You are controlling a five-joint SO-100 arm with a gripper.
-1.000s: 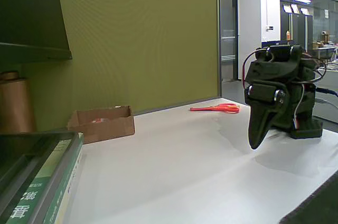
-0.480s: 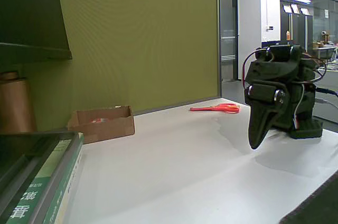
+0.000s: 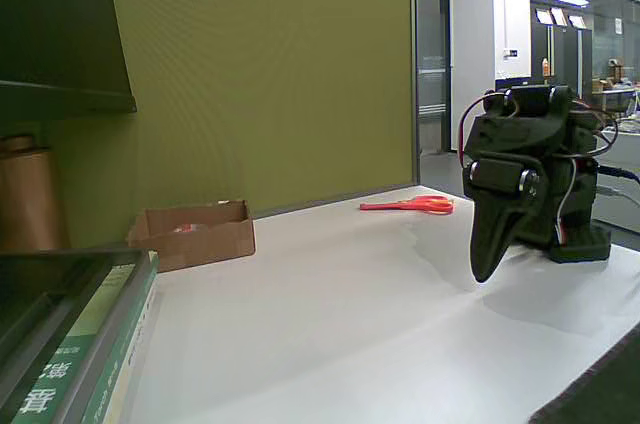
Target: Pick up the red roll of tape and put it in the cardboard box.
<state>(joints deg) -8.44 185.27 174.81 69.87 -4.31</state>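
Nothing has moved since the earlier frames: at right the gripper [image 3: 484, 269] hangs above the desk [image 3: 350, 324], fingers pressed together (holding nothing). At left, a red speck, probably the red roll of tape [image 3: 183, 229], shows inside the cardboard box [image 3: 195, 234].

Red-orange-handled scissors [image 3: 410, 205] lie flat at the far side of the white tabletop [image 3: 350, 324]. A tall brown cylinder [image 3: 28, 196] stands far left, with stacked books [image 3: 85, 354] nearer, below it.

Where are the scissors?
In the fixed view, the scissors lie at the table's far edge, right of the box and left of the arm.
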